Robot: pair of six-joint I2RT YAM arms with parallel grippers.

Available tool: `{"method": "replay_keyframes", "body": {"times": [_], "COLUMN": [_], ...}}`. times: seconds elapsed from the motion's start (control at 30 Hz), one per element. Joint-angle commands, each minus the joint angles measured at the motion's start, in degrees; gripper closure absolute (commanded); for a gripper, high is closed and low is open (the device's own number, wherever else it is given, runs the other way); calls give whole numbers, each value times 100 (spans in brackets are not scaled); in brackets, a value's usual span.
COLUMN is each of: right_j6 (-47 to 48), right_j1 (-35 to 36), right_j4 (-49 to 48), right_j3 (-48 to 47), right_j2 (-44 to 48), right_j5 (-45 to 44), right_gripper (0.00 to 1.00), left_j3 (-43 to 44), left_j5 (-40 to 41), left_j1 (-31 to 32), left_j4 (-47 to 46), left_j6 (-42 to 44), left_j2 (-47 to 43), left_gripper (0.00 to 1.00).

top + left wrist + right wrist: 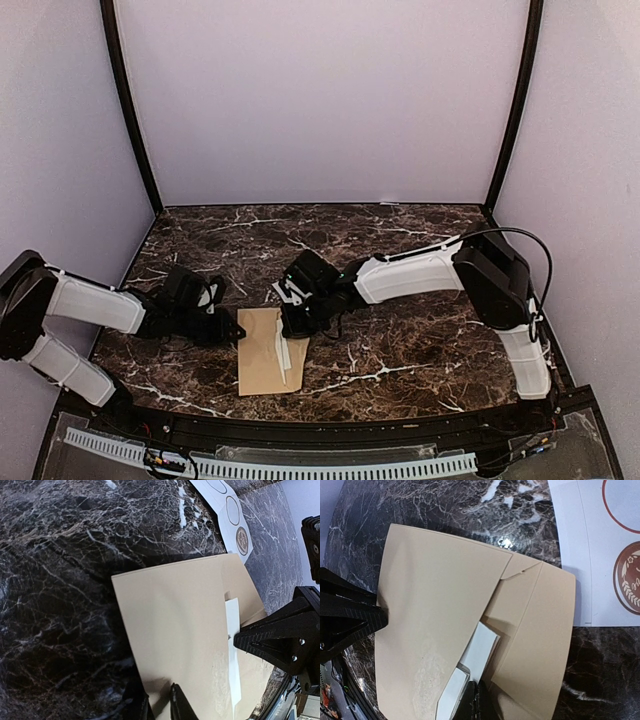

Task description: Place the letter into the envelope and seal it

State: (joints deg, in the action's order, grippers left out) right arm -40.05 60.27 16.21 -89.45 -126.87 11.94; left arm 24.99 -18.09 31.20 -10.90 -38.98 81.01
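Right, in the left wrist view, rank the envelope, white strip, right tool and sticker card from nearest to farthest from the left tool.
1. Envelope: its near edge lies right at the left tool, bottom centre.
2. White strip and right tool: to the right, touching each other, too close to call.
3. Sticker card: top right, beyond the envelope's far corner.

Left gripper [237,329] and right gripper [296,327] flank the envelope [262,362], marble table [420,345] beyond lies open

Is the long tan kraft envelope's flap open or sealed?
Open: the tan kraft paper envelope has its flap spread beside the pocket, white paper showing at the mouth.
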Motion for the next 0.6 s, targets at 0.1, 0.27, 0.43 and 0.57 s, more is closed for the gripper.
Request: {"method": "replay_keyframes", "body": {"times": [0.1, 0.27, 0.43, 0.57], "right_j6": [-56, -82, -95, -92], "right_j1": [15, 15, 17, 25], "right_j4": [-347, -422, -382, -197], "right_j3": [-137, -139, -42, 172], "right_j2": [-192, -154, 104, 450], "right_j5": [378, 499, 416, 153], "right_gripper": [100, 100, 93, 80], "left_j3": [-62, -125, -144, -193], "left_j5": [-366, -506, -329, -142], "left_j1": [0, 0, 0, 0], "left_j4": [4, -139, 29, 318], "left_j6": [18, -85, -87, -34], "left_j2": [217, 209, -51, -312], "left_gripper": [87, 88, 85, 74]}}
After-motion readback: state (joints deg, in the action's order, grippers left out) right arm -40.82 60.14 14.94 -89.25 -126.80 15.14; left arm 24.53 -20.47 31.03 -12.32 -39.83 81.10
